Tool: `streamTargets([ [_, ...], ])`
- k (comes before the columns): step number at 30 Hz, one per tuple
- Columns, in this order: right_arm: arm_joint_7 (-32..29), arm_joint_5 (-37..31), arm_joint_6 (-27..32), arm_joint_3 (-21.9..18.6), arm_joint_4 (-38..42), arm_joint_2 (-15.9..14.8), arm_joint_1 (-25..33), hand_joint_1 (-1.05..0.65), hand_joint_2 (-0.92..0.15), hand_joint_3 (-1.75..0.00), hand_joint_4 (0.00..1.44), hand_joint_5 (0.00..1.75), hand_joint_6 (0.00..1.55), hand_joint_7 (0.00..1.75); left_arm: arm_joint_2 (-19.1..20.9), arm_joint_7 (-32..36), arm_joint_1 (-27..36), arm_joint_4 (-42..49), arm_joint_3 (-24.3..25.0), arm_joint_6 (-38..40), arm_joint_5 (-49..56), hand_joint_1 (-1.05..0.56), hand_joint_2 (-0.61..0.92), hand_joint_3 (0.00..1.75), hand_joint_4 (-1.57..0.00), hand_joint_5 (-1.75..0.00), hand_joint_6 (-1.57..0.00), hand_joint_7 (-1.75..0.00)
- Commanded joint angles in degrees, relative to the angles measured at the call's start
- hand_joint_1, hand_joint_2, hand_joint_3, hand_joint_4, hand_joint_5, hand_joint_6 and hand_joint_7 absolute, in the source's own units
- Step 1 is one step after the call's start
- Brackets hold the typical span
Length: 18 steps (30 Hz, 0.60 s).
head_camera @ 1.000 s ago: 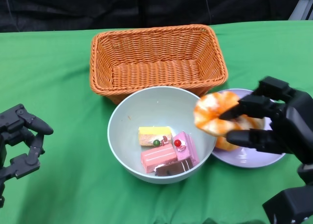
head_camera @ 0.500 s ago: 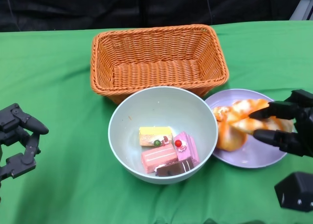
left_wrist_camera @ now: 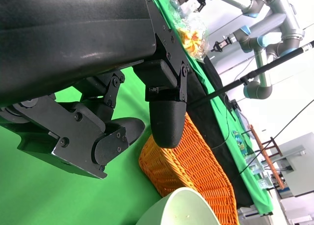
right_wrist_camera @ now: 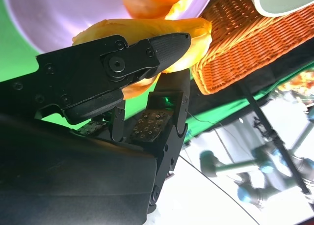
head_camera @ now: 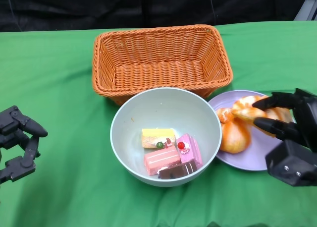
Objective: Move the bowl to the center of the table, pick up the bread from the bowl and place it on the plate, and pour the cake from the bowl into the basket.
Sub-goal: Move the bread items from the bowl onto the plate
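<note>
The pale green bowl (head_camera: pixel 119 119) stands mid-table in front of the orange wicker basket (head_camera: pixel 161 58), with several cake slices (head_camera: pixel 166 155) inside. The orange-and-white bread (head_camera: pixel 235 133) lies on the lilac plate (head_camera: pixel 247 160) to the bowl's right. My right hand (head_camera: pixel 292 133) reaches over the plate from the right, and its fingers still grip the bread's far end. The right wrist view shows a finger pressed on the bread (right_wrist_camera: pixel 196 31) over the plate (right_wrist_camera: pixel 59 14). My left hand (head_camera: pixel 17 142) hovers empty at the left, fingers nearly closed.
Green cloth covers the table. The basket (right_wrist_camera: pixel 245 48) is empty and touches the bowl's far rim. The left wrist view shows my left hand (left_wrist_camera: pixel 122 122) above the cloth, with the basket (left_wrist_camera: pixel 191 166) and the bowl rim (left_wrist_camera: pixel 181 210) beyond it.
My right hand has carried the bread from above the bowl's right rim down onto the plate. The left hand has barely shifted.
</note>
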Motion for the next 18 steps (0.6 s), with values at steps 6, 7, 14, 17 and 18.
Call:
streamTargets([
  [6,7.2,2.7,6.9,2.1,3.4,2.6,-4.0,-0.14,-0.92,-0.07,0.81,1.18,1.06,0.25,0.9,0.0,0.1,-0.4,0.2,0.2,-0.3,-0.04,0.61,1.00,-0.78,-1.67,-0.72,-1.40],
  [7,8.7,2.6,8.6,2.7,3.3,2.7,-4.2,-0.17,-0.92,-0.11,0.77,1.27,1.06,0.20,0.8,0.0,0.1,-0.4,0.2,0.2,-0.4,-0.04,0.61,1.00,-0.78,-1.67,-0.72,-1.40],
  [14,24.9,1.7,24.6,6.6,-9.8,1.3,-1.1,-0.17,-0.92,-0.08,0.76,1.04,1.03,0.07,0.9,-0.2,0.1,-0.1,0.2,-0.6,-0.5,-0.02,0.62,1.01,-0.78,-1.67,-0.71,-1.40],
  [17,26.7,1.4,28.2,7.2,-14.9,0.5,1.1,-0.17,-0.92,-0.06,0.77,0.95,1.03,0.05,1.0,-0.3,0.0,0.2,0.3,-0.8,-0.6,-0.03,0.62,1.00,-0.78,-1.67,-0.71,-1.40],
  [18,27.0,1.3,29.0,7.3,-16.0,0.3,1.5,-0.17,-0.92,-0.06,0.76,0.94,1.03,0.04,1.0,-0.3,-0.1,0.3,0.4,-0.9,-0.6,-0.03,0.62,1.00,-0.78,-1.67,-0.71,-1.40],
])
